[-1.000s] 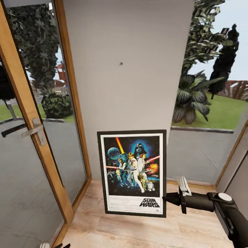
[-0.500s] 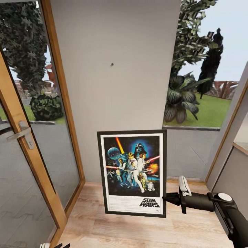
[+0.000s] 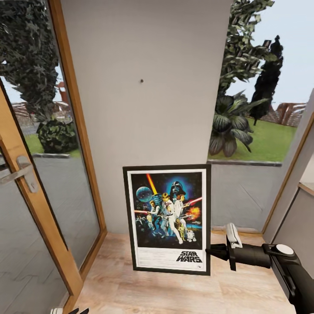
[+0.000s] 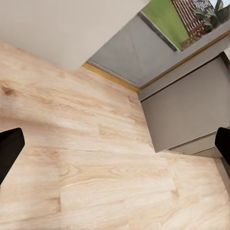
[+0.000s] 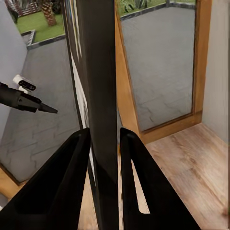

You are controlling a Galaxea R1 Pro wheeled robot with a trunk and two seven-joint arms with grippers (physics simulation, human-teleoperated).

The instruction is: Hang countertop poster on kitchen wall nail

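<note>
The poster [image 3: 168, 218], a framed Star Wars print with a white border, hangs upright just above the wooden floor, facing me. My right gripper [image 3: 208, 252] is shut on its lower right edge. In the right wrist view both fingers [image 5: 79, 177] clamp the thin black frame [image 5: 101, 96] edge-on. A small dark wall nail [image 3: 141, 81] sits on the grey wall panel, well above the poster's top edge. My left gripper [image 4: 115, 148] is open over bare floor, its black fingertips [image 4: 9, 148] wide apart. The kitchen countertop is out of view.
A glass door with a wooden frame [image 3: 48, 209] and metal handle [image 3: 19, 172] stands at the left. A window onto garden plants [image 3: 244, 117] lies to the right of the wall panel. A grey cabinet [image 3: 301, 226] closes the right side and reappears as a grey box [image 4: 187, 110].
The whole picture has shifted, so the camera moved: the nail and door now sit further left in view. The poster and right arm keep the same place relative to me.
</note>
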